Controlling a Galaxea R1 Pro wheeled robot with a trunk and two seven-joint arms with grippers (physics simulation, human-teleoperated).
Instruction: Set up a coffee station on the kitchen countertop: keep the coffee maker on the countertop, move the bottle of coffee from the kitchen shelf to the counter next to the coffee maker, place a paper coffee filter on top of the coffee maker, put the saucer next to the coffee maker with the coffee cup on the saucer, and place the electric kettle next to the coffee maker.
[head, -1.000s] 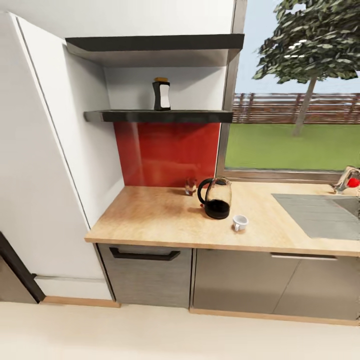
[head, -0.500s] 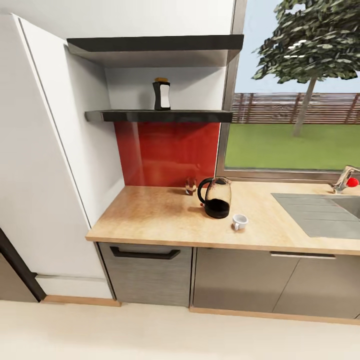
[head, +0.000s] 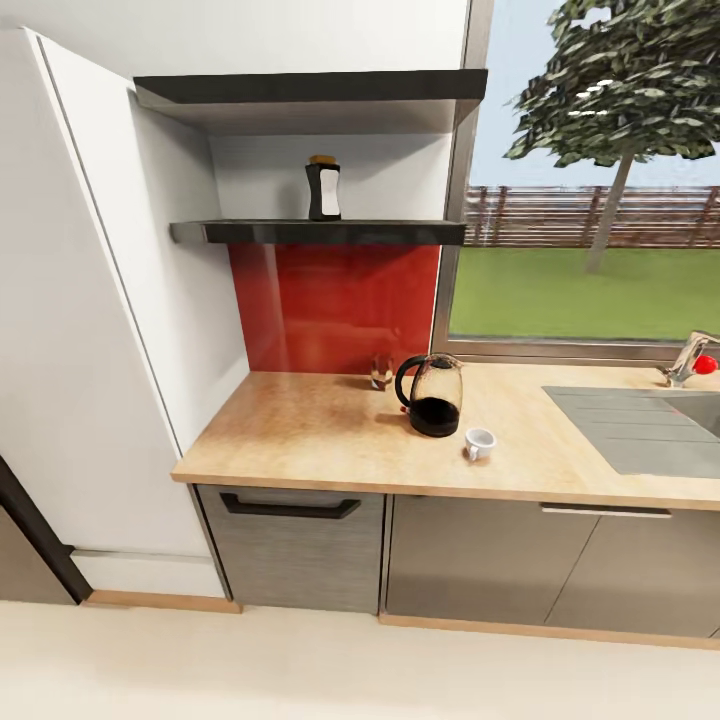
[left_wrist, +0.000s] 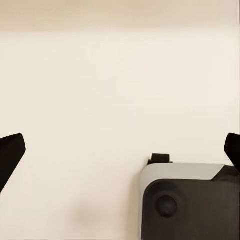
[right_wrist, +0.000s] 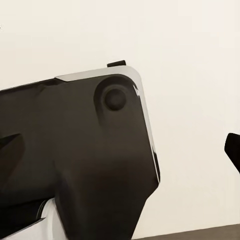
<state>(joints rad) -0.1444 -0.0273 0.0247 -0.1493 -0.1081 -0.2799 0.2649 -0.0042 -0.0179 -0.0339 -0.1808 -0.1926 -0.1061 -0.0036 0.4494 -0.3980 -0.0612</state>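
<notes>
Black fingertips (left_wrist: 10, 152) of the left tool (left_wrist: 120, 155) are seen at both picture edges, wedge-shaped and matte. A rounded body corner (left_wrist: 190, 200) is shown in dark grey with a pale silver rim, a round recessed knob and a small black tab. At the right wrist, a larger dark housing (right_wrist: 90, 150) with a silver edge and round boss is seen, with one black fingertip (right_wrist: 233, 150).

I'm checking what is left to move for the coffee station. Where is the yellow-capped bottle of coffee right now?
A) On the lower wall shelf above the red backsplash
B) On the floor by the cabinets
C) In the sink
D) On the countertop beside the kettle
A: the bottle of coffee stands upright on the lower shelf, above the red backsplash and well above the electric kettle on the countertop.
</notes>
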